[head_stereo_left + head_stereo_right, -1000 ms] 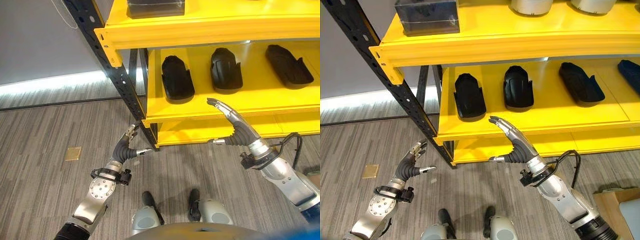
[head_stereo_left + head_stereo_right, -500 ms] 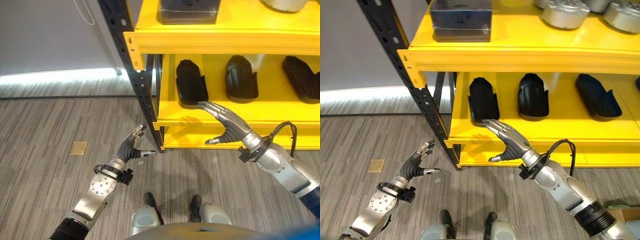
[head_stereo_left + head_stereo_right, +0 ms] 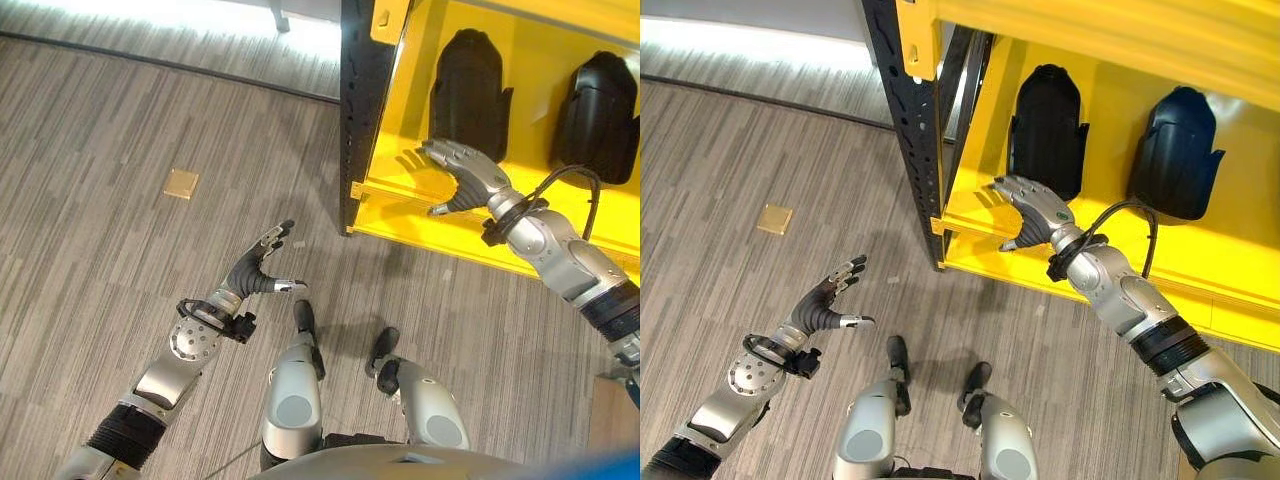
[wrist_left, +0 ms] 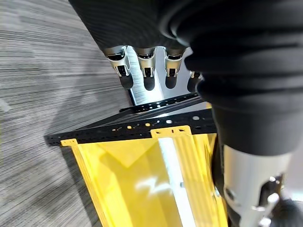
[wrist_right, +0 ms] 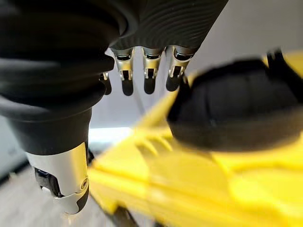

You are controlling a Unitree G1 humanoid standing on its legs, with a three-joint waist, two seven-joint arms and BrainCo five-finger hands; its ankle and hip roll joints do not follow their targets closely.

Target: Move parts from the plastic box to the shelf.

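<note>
On the yellow shelf (image 3: 980,215) we log two black parts (image 3: 1045,130), (image 3: 1178,150), lying side by side, apparently already delivered. Our right hand (image 3: 1035,212) hovers at the shelf's front edge just below the nearer part, fingers spread, holding nothing. Our left hand (image 3: 255,275) hangs over the floor (image 3: 100,150), open and empty.

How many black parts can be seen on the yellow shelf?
2. One black part lies just beyond the open right hand; the second part lies further right. Others may be hidden outside the view.
</note>
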